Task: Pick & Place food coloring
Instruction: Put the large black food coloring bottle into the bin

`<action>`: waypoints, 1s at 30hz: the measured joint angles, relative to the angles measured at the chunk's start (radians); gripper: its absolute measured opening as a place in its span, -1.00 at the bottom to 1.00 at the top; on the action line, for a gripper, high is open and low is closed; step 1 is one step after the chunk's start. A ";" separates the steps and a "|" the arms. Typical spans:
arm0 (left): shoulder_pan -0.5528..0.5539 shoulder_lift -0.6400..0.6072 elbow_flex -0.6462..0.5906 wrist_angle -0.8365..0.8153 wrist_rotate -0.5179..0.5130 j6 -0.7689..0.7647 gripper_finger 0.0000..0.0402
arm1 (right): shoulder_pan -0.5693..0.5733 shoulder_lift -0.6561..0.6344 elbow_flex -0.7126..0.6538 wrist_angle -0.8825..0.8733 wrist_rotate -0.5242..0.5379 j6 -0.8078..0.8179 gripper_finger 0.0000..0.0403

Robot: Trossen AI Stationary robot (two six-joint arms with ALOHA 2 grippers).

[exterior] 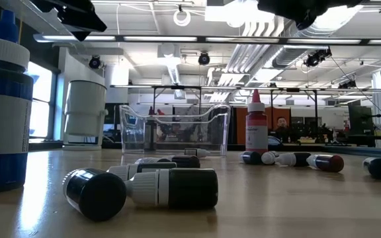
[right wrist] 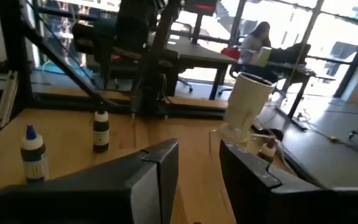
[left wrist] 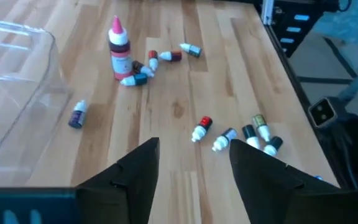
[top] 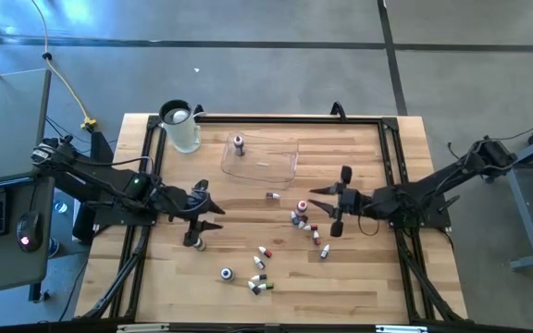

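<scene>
Black left tool (left wrist: 191, 180) hangs wide and empty, so I'd centre its fingers over one red-capped bottle (left wrist: 202, 127) before closing; right tool (top: 333, 205) stands narrow, empty.

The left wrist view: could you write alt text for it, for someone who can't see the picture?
The left pincer hangs open and empty over a wooden table strewn with tiny food coloring bottles. Most lie on their sides in two loose clusters; one red bottle stands upright, and a white-capped purple bottle lies alone near a clear plastic tray.
</scene>
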 joint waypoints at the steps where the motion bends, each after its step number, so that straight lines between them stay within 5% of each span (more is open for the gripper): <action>1: 0.000 -0.003 0.000 -0.007 0.010 0.000 -0.02 | -0.010 0.009 0.000 -0.009 -0.013 0.016 -0.42; 12: -0.001 -0.029 0.000 -0.277 0.142 -0.181 -0.02 | -0.138 0.160 -0.001 0.000 -0.141 0.100 -0.12; 23: -0.002 0.000 0.000 -0.343 0.277 -0.368 -0.02 | -0.150 0.158 -0.001 0.045 -0.166 0.099 -0.11; 30: -0.089 0.068 0.000 -0.388 0.255 -0.459 -0.02 | -0.150 0.158 -0.001 0.043 -0.195 0.094 -0.11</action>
